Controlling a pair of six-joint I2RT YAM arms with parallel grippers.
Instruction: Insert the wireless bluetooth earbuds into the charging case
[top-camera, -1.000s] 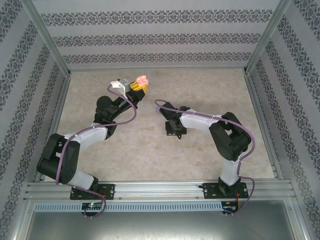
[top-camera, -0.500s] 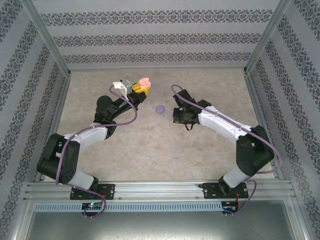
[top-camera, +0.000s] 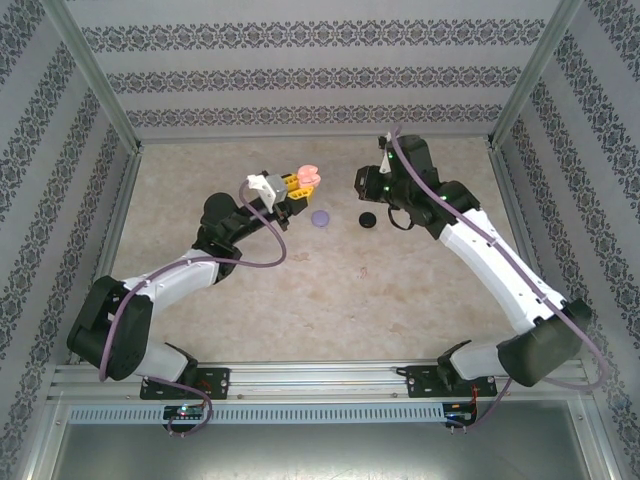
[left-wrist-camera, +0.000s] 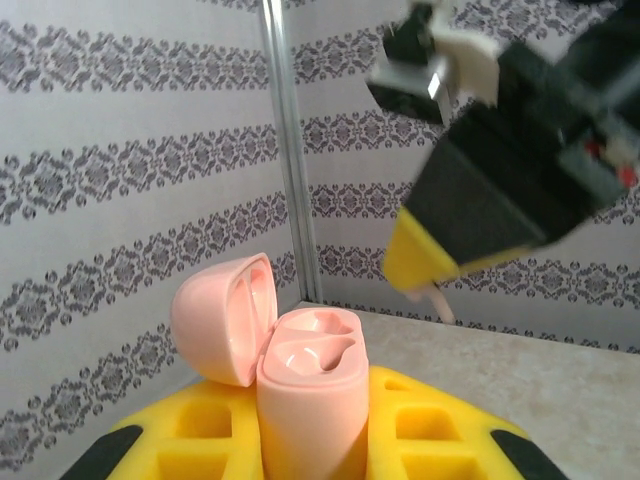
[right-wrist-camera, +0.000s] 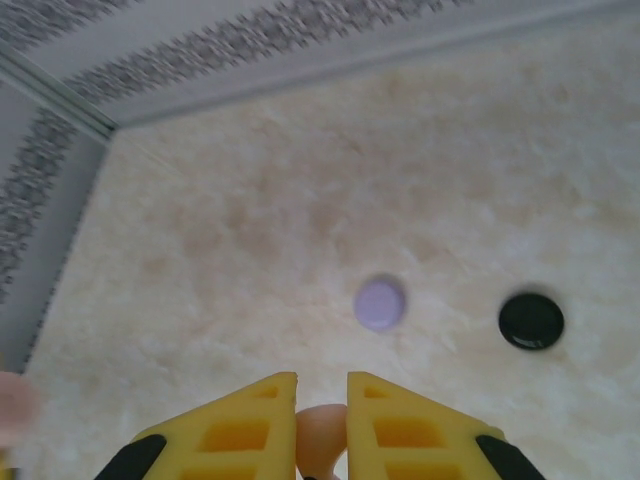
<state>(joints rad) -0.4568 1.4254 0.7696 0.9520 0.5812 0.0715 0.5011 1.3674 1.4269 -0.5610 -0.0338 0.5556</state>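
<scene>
Roughly mid-task: left gripper (top-camera: 296, 183) clamped on the open pink charging case (left-wrist-camera: 310, 390), held off the table (top-camera: 250, 290), right gripper (right-wrist-camera: 322, 385) pinching a pale pink earbud (right-wrist-camera: 320, 435) near it, not yet seated; purple case (top-camera: 321, 218) and black case (top-camera: 367, 219) sit closed on the table, contents unknown

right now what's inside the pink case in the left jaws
The pink case, lid hinged back, shows two moulded pink hollows. Whether either is filled, I cannot tell. The left jaws cover its base.

Pale pink earbud (right-wrist-camera: 320, 436) hangs near the upright pink charging case (left-wrist-camera: 308, 400), its lid open
</scene>
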